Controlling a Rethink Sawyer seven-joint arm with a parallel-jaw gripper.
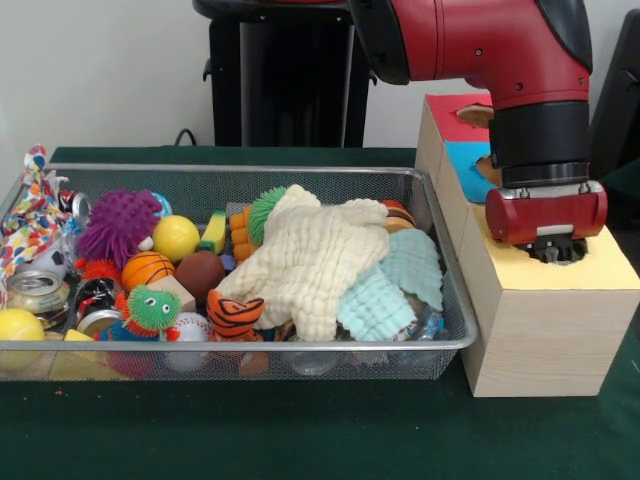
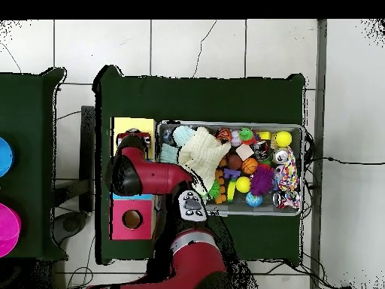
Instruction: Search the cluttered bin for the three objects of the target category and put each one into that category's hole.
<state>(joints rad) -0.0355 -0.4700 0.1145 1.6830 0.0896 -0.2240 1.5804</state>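
The wire-mesh bin point(image 1: 250, 345) is full of toys and cloths; it also shows in the overhead view point(image 2: 229, 125). Polka-dot cloth point(image 1: 30, 215) hangs over the bin's left end, far from the arm, and appears in the overhead view point(image 2: 287, 177) at the bin's right end. My gripper point(image 1: 556, 250) points down right over the round hole in the yellow top point(image 1: 605, 272) of the wooden box and mostly hides the hole. I see no cloth in it. In the overhead view the arm's end point(image 2: 133, 143) covers the near part of the yellow top point(image 2: 131, 126).
A cream waffle cloth point(image 1: 310, 255) and a mint-green cloth point(image 1: 390, 290) lie on the bin's right half, beside the box. Balls, spiky toys and cans fill the left half. The blue top point(image 1: 462, 165) and the red top point(image 1: 455, 105) lie behind the yellow one.
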